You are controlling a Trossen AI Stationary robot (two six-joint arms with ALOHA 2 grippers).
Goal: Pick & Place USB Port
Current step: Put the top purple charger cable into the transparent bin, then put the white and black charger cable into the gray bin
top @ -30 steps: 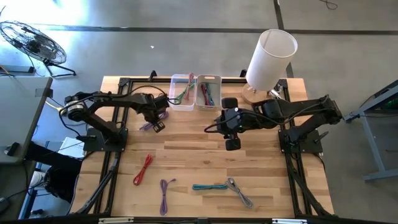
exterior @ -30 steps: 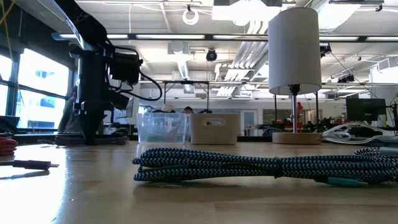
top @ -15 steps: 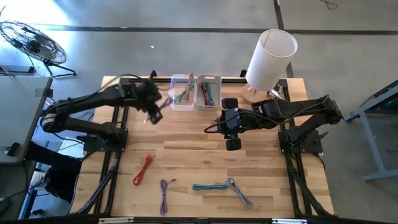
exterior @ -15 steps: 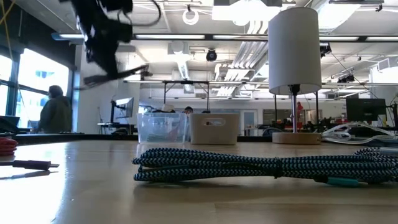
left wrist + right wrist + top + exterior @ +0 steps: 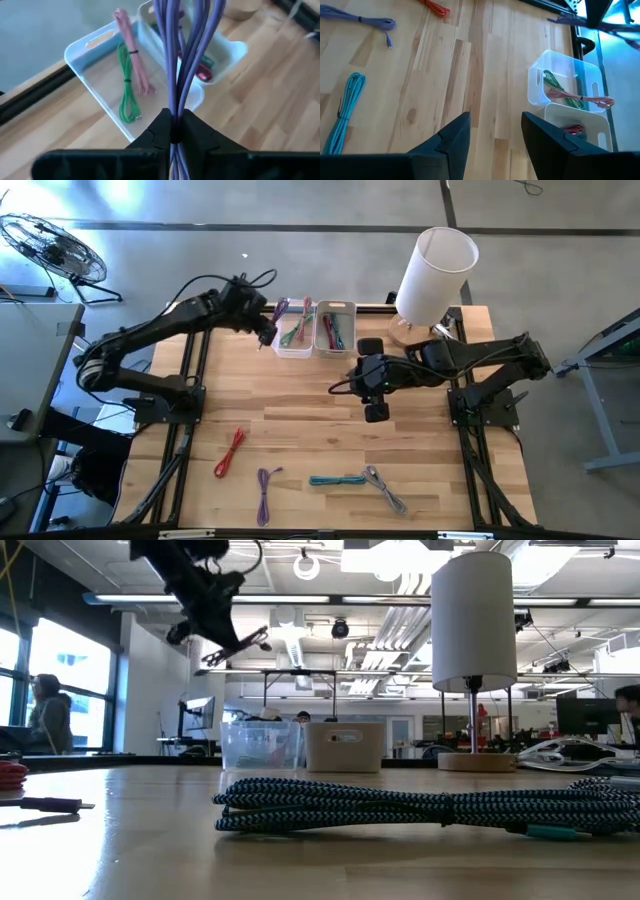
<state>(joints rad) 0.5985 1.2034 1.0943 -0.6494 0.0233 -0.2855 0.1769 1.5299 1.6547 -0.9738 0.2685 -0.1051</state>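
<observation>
While clamped: purple cable (image 5: 186, 55), bundled.

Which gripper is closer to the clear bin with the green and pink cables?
Left. The left gripper, clamping a purple cable, hangs beside the clear bin; the right gripper sits open mid-table, farther off.

Two bins (image 5: 314, 328) stand side by side at the far edge of the surface (image 5: 300, 440), with the lamp (image 5: 432, 278) to their right, the left gripper (image 5: 268, 330) holding a cable bundle (image 5: 281, 309) above their left edge, and loose cables (image 5: 300, 472) well nearer
</observation>
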